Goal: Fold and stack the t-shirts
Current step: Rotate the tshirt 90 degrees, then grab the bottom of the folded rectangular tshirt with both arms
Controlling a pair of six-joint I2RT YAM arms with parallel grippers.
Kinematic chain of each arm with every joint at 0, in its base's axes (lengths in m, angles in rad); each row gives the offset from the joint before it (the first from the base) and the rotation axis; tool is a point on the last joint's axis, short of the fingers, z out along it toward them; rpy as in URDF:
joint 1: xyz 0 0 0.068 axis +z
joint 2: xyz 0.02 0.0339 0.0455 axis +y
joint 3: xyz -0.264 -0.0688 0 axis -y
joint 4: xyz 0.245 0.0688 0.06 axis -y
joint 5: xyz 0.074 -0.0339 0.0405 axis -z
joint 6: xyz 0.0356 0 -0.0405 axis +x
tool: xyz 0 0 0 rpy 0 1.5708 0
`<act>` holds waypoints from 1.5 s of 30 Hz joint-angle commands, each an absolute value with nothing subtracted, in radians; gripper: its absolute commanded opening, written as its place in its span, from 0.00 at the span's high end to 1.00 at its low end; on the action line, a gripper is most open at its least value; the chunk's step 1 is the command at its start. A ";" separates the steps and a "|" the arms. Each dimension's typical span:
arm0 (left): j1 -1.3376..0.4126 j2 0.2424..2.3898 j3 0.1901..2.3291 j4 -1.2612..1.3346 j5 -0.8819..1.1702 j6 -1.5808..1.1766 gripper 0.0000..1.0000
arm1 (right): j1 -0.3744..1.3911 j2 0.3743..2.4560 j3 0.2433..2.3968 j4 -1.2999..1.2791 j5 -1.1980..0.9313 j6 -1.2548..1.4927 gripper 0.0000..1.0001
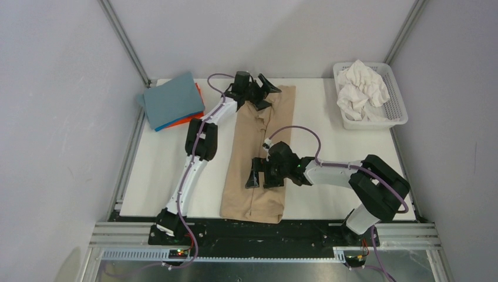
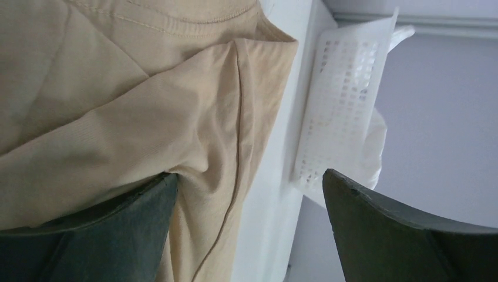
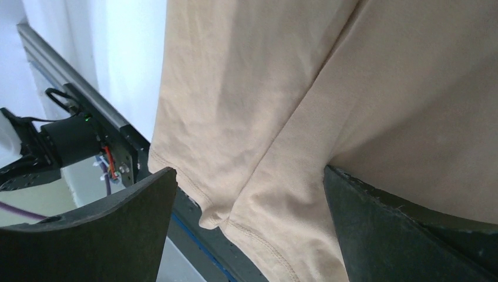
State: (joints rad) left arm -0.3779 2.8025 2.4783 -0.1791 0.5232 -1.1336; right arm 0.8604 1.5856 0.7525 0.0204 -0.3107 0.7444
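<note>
A tan-beige t-shirt [image 1: 258,153] lies on the table, folded lengthwise into a long strip from far to near. My left gripper [image 1: 261,94] is open over its far end near the collar. In the left wrist view the gripper [image 2: 249,194] has one finger [image 2: 117,235] against the tan cloth [image 2: 147,106] and the other off its edge. My right gripper [image 1: 261,176] is open over the shirt's near half. In the right wrist view the gripper [image 3: 246,194] spans the cloth [image 3: 264,88] above the hem. A stack of folded shirts [image 1: 173,101], grey-blue on top with blue and orange below, sits far left.
A white slotted basket [image 1: 399,111] at the far right holds crumpled white shirts [image 1: 361,88]; it also shows in the left wrist view [image 2: 343,106]. The table's near metal rail [image 1: 264,232] and the left arm's base [image 3: 70,141] lie just past the shirt's hem.
</note>
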 commanded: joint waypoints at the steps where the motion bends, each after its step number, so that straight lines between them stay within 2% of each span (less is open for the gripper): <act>1: -0.316 2.826 2.516 -0.043 0.424 -1.232 0.02 | 0.898 1.537 0.765 -0.174 -0.219 0.675 0.00; 5: -0.302 2.769 2.504 -0.051 0.424 -1.148 0.02 | 0.933 1.473 0.701 -0.265 -0.257 0.622 0.00; 15: -0.292 2.596 2.449 -0.158 0.483 -0.910 0.02 | 1.054 1.191 0.627 -0.255 -0.345 0.664 0.00; 19: -0.297 2.501 2.435 -0.202 0.516 -0.863 0.02 | 1.064 1.035 0.630 -0.291 -0.273 0.692 0.00; 22: -0.311 2.345 2.376 -0.257 0.526 -0.797 0.02 | 1.044 0.910 0.633 -0.366 -0.142 0.731 0.00; 24: -0.325 2.204 2.265 -0.318 0.514 -0.727 0.02 | 1.010 0.857 0.633 -0.435 -0.087 0.765 0.00; 26: -0.345 2.010 2.055 -0.340 0.469 -0.663 0.02 | 0.954 0.835 0.626 -0.516 -0.084 0.804 0.00; 28: -0.384 1.794 1.693 -0.343 0.299 -0.585 0.02 | 0.889 0.837 0.620 -0.576 -0.107 0.807 0.00; 29: -0.418 1.654 1.611 -0.342 0.240 -0.568 0.02 | 0.855 0.843 0.618 -0.626 -0.104 0.805 0.00; 30: -0.438 1.588 1.440 -0.341 0.119 -0.557 0.02 | 0.845 0.846 0.612 -0.647 -0.074 0.811 0.00; 33: -0.557 1.295 1.155 -0.340 -0.085 -0.569 0.02 | 0.829 0.835 0.569 -0.674 -0.005 0.847 0.06; 36: -0.661 1.116 0.855 -0.340 -0.226 -0.658 0.02 | 0.819 0.823 0.500 -0.635 -0.018 0.904 0.11; 40: -0.817 0.935 0.596 -0.345 -0.238 -0.791 0.02 | 0.823 0.818 0.416 -0.524 -0.102 0.957 0.21; 45: -0.940 0.805 0.414 -0.350 -0.167 -0.910 0.02 | 0.874 0.860 0.369 -0.395 -0.123 1.013 0.29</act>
